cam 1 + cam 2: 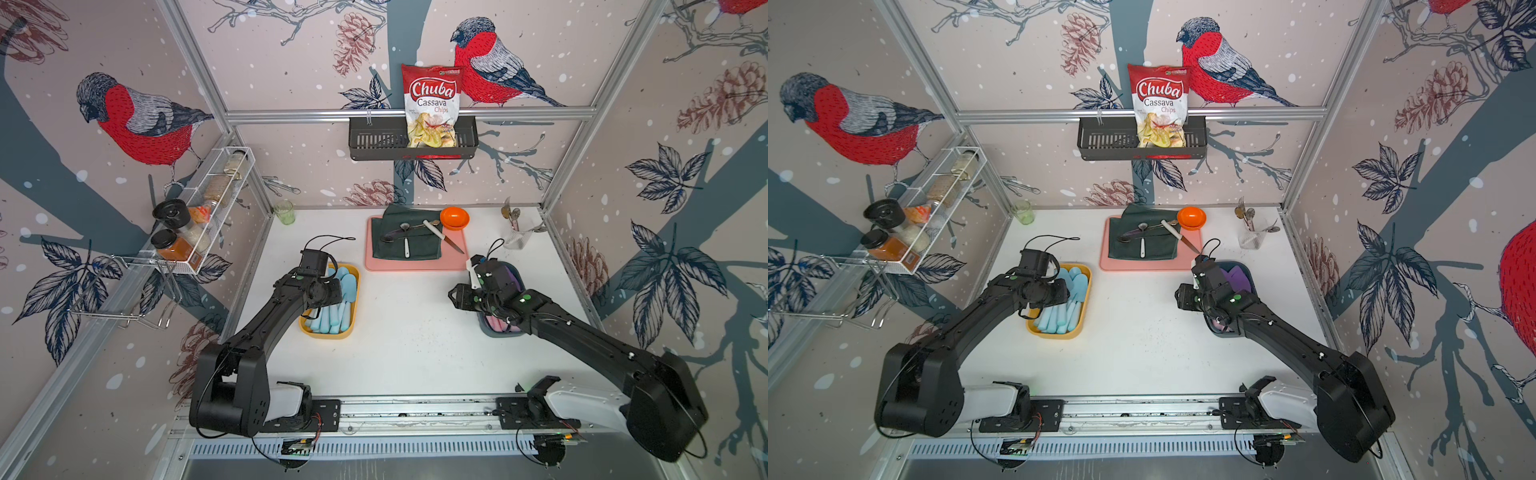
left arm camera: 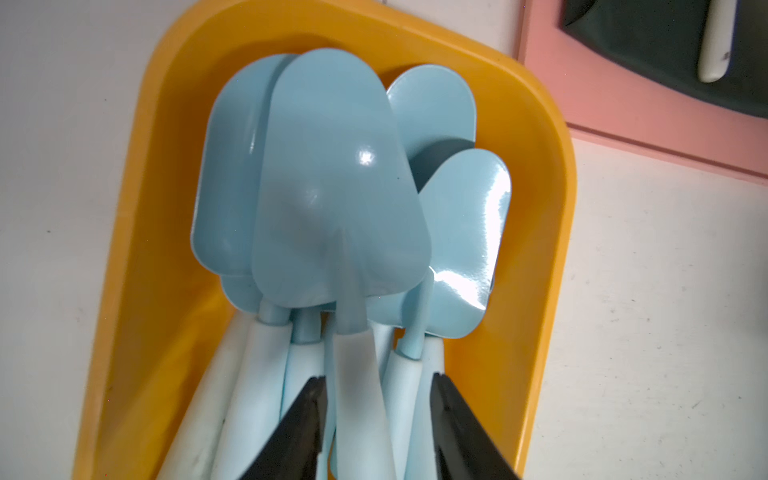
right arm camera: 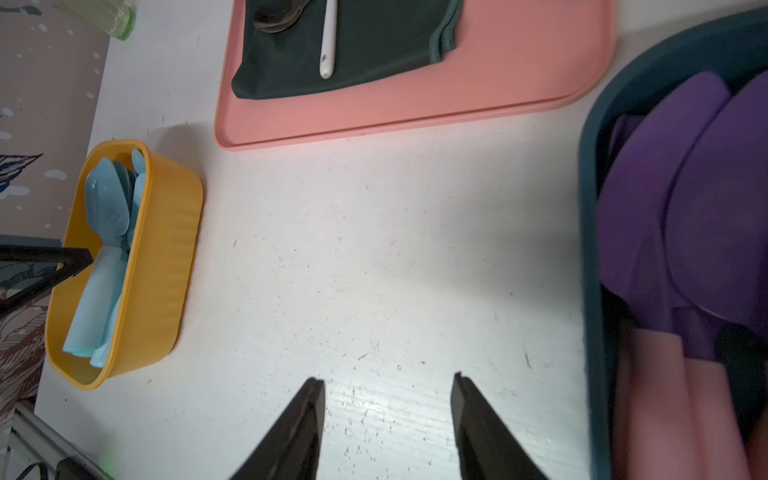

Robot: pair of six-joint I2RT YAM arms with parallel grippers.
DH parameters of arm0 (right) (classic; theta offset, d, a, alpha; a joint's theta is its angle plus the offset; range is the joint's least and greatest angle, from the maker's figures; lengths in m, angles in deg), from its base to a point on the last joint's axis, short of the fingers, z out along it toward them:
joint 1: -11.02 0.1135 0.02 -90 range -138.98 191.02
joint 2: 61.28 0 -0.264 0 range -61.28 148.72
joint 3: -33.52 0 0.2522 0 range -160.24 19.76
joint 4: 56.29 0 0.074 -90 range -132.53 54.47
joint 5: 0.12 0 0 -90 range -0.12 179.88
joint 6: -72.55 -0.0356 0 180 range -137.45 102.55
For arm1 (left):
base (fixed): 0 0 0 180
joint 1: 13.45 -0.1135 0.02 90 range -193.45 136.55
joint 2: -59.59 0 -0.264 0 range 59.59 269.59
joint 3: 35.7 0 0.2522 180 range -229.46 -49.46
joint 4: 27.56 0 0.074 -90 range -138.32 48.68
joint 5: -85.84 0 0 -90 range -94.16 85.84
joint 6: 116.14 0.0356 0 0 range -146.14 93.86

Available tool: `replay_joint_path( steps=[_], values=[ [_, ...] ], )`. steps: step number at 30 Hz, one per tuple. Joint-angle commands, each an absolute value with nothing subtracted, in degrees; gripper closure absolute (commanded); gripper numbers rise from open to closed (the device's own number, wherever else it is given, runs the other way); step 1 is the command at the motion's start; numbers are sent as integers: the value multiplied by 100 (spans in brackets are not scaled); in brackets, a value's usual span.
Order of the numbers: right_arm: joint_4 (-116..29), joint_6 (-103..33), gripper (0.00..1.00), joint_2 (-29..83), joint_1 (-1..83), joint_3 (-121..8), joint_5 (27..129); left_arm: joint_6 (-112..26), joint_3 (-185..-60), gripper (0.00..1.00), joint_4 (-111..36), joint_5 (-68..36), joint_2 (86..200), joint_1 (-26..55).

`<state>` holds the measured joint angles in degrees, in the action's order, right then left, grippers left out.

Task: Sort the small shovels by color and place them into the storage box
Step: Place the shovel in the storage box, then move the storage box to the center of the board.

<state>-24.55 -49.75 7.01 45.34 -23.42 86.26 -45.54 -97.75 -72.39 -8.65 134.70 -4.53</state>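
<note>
Left wrist view looks down on the blue shovels (image 2: pixel 340 187), which lie stacked in the yellow box (image 2: pixel 540 208) with handles all one way so that they nest. The left pincer (image 2: pixel 377 376) stands apart, straddling the top handle and apparently not pinching it. Right wrist view adds what that one lacks. The purple shovels (image 3: pixel 685 187), pink-handled, lie in the dark box (image 3: pixel 590 208), and the right pincer (image 3: pixel 387 377) hangs apart and empty over bare desk (image 3: pixel 374 249). Neither top view shows a loose shovel, so the sorting looks about finished.
</note>
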Motion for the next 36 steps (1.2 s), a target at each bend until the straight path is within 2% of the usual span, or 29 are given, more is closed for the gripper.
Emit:
replay_joint_path(
  steps=[1,7,11,21,25,36],
  values=[
    [-2459,-4778,45,727,4254,-2475,8587,-4319,-9738,47,-7000,-961,13237,-578],
    [-2121,-4265,44,1096,3406,-2856,8272,-4039,-9673,33,-6520,-1130,12980,-1208],
    [-1897,-3970,44,1583,2992,-3116,8232,-4018,-9640,28,-6216,-1182,13007,-1720],
    [-1905,-3791,44,2558,2972,-3376,8267,-4262,-9363,22,-5687,-1220,13375,-2250],
    [-1983,-3865,45,2825,3234,-3416,8254,-4277,-9358,18,-5687,-1518,13645,-2257],
    [-2158,-4441,46,3459,4753,-4088,8414,-4560,-9029,10,-5454,-2782,13907,-2251]
  ],
)
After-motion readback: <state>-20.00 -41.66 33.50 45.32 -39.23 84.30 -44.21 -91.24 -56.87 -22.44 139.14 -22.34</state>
